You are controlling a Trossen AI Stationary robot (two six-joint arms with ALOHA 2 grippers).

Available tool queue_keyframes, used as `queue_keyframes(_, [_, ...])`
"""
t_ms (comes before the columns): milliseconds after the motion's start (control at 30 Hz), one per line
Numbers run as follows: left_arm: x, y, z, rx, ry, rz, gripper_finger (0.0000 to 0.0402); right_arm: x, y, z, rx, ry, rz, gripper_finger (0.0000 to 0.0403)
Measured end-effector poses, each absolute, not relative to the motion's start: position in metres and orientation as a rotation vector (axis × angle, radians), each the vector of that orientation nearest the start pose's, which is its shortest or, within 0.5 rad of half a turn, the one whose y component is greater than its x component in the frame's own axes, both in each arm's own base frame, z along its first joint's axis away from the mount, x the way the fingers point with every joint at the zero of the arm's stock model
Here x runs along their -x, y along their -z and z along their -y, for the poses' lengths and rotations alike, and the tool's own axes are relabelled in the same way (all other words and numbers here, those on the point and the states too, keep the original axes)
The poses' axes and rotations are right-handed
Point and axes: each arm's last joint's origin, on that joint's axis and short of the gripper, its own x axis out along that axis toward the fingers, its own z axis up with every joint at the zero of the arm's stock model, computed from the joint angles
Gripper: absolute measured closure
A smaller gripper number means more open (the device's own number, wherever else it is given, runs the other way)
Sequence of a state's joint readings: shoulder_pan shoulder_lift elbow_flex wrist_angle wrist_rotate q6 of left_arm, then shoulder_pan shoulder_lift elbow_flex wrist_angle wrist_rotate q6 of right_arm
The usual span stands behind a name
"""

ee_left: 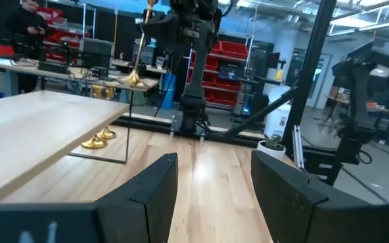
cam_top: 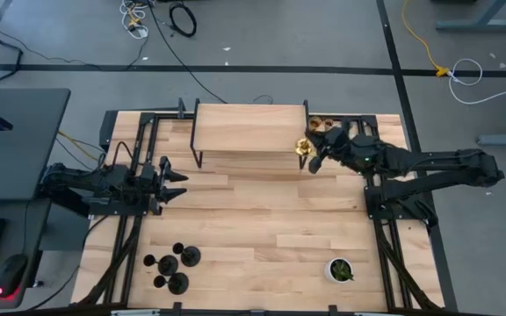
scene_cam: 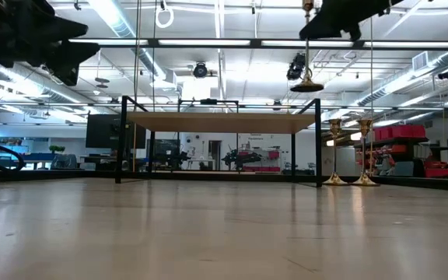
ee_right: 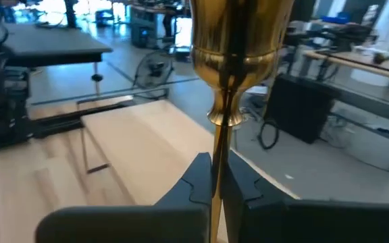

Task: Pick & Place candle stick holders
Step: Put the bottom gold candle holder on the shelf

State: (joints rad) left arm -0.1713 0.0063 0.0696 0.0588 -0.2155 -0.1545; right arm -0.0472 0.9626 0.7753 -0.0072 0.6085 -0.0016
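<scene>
Candle stick holders are split across the table: the matte black ones with round bases (cam_top: 172, 263) stand clustered at the near left corner of the pale wooden table (cam_top: 253, 237), untouched. Just above them in the high view, the left gripper (cam_top: 176, 183) waits over the table's left side, its two dark fingers about half open with nothing between them, pointing toward the middle.

Moving across, the raised wooden shelf on thin black legs (cam_top: 251, 129) spans the far centre. At its right end comes the action: the right gripper (cam_top: 313, 158) has its fingers pinched tight on the thin stem of a shiny gold candle stick holder (ee_right: 229, 47). The low view shows that gold holder (scene_cam: 307, 82) hanging upright in the air, long axis vertical, round base down, lifted above the level of the shelf top and just at the shelf's right edge. Two more gold holders (scene_cam: 349, 180) stand on the table beyond the shelf's right legs, near the far right corner.

The relation that matters: the shelf top lies to the left of the held holder and below its base, so placing it looks like a short carry leftward, then a straight descent keeping the stem plumb. A small white pot with a green plant (cam_top: 340, 270) sits at the near right, well clear.
</scene>
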Motion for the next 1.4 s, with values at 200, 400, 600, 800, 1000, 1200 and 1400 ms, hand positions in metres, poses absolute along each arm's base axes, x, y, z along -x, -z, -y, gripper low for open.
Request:
queue_keyframes(200, [-0.092,-0.193,0.008,0.154,-0.075,0.137,0.0211,-0.237,-0.307,0.027,0.047,0.58,-0.149,0.0398])
queue_keyframes(400, [-0.091,-0.197,0.007,0.133,-0.102,0.172,0.0211,-0.254,-0.303,0.031,0.05,0.517,-0.091,0.0398])
queue_keyframes(600, [-0.091,-0.197,0.004,0.118,-0.141,0.174,0.0211,-0.271,-0.299,0.042,0.029,0.504,-0.11,0.0398])
queue_keyframes(800, [-0.093,-0.197,0.0,0.1,-0.186,0.17,0.0211,-0.304,-0.308,0.051,0.031,0.452,-0.129,0.0398])
queue_keyframes(1000, [-0.099,-0.202,-0.003,0.071,-0.201,0.194,0.0211,-0.338,-0.31,0.053,0.046,0.37,-0.151,0.0398])
queue_keyframes(1200, [-0.111,-0.22,-0.011,0.026,-0.268,0.128,0.0211,-0.356,-0.317,0.055,0.068,0.341,-0.148,0.0398])
queue_keyframes(1400, [-0.13,-0.252,-0.021,-0.01,-0.299,0.086,0.0211,-0.362,-0.325,0.054,0.067,0.29,-0.132,0.0398])
